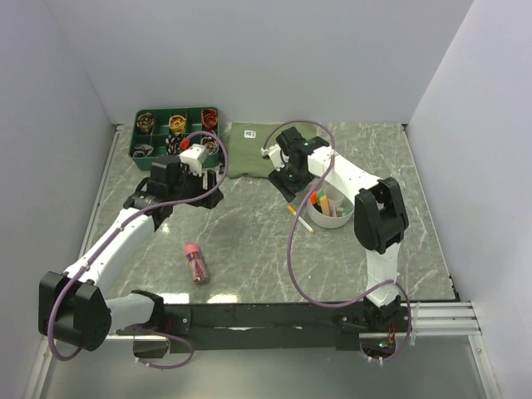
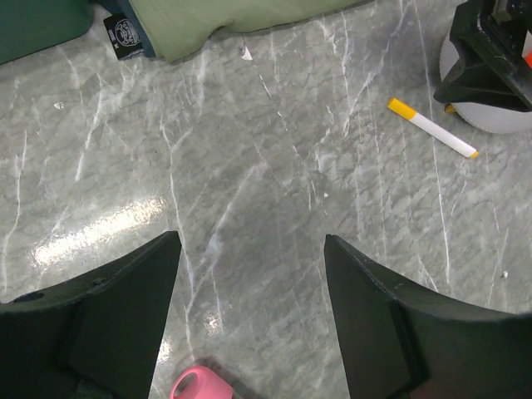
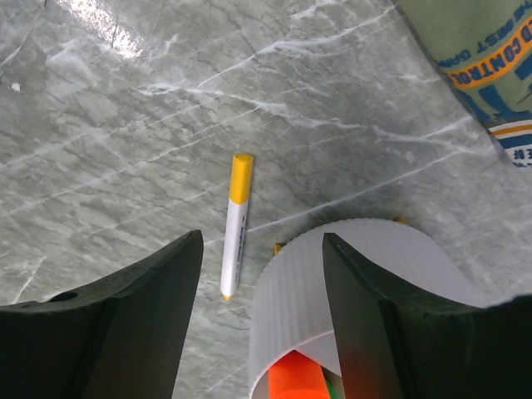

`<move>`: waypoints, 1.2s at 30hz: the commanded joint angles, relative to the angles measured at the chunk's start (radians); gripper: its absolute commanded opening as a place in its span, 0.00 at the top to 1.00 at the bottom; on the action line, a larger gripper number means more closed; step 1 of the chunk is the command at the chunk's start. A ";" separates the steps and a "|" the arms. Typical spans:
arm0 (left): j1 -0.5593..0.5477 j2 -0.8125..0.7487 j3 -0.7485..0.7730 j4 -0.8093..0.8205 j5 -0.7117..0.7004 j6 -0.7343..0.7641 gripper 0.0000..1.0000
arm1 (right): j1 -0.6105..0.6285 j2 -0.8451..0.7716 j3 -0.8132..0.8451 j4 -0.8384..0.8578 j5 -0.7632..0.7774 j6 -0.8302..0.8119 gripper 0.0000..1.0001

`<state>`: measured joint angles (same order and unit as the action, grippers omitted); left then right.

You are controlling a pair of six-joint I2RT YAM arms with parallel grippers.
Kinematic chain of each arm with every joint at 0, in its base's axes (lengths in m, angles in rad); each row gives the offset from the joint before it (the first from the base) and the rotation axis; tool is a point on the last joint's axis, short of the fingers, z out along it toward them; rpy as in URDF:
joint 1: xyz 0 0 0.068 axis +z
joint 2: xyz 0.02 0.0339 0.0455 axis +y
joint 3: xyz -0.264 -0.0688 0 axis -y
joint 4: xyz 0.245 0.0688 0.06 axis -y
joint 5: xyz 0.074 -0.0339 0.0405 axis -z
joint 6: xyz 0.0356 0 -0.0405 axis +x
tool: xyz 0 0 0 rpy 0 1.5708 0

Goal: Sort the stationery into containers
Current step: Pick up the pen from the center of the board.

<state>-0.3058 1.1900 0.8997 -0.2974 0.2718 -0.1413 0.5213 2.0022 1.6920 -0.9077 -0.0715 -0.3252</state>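
A white pen with a yellow cap (image 1: pixel 301 219) (image 3: pixel 235 224) (image 2: pixel 432 127) lies flat on the table just left of the white round container (image 1: pixel 331 213) (image 3: pixel 332 283). An orange marker (image 3: pixel 299 378) and a green one stand inside the container. My right gripper (image 1: pixel 289 184) (image 3: pixel 262 316) hovers open and empty above the table by the pen's yellow cap. A clear tube with a pink cap (image 1: pixel 196 262) (image 2: pixel 199 384) lies alone nearer the front. My left gripper (image 1: pixel 189 189) (image 2: pixel 249 316) hangs open over bare table beyond the tube, holding nothing.
A folded olive-green cloth (image 1: pixel 253 150) (image 2: pixel 224 21) lies at the back centre. A green divided tray (image 1: pixel 176 133) of small items stands at the back left. White walls close in the table on three sides.
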 commanded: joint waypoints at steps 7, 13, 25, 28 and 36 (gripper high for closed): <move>0.019 0.033 0.010 0.057 -0.005 -0.021 0.24 | 0.019 0.090 0.066 -0.022 -0.011 -0.052 0.41; 0.027 0.046 0.016 0.060 -0.013 -0.015 0.24 | 0.034 0.115 0.060 -0.017 -0.024 -0.055 0.45; 0.034 0.066 0.013 0.070 -0.009 -0.023 0.24 | 0.037 0.135 0.006 -0.025 -0.027 -0.057 0.52; 0.034 0.071 0.011 0.076 -0.003 -0.024 0.23 | 0.037 0.139 -0.003 -0.022 -0.027 -0.057 0.54; 0.034 0.083 0.015 0.081 -0.009 -0.024 0.23 | 0.042 0.168 0.000 -0.008 -0.013 -0.055 0.61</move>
<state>-0.2752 1.2694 0.8997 -0.2501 0.2642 -0.1524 0.5541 2.1490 1.6920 -0.9211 -0.0959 -0.3695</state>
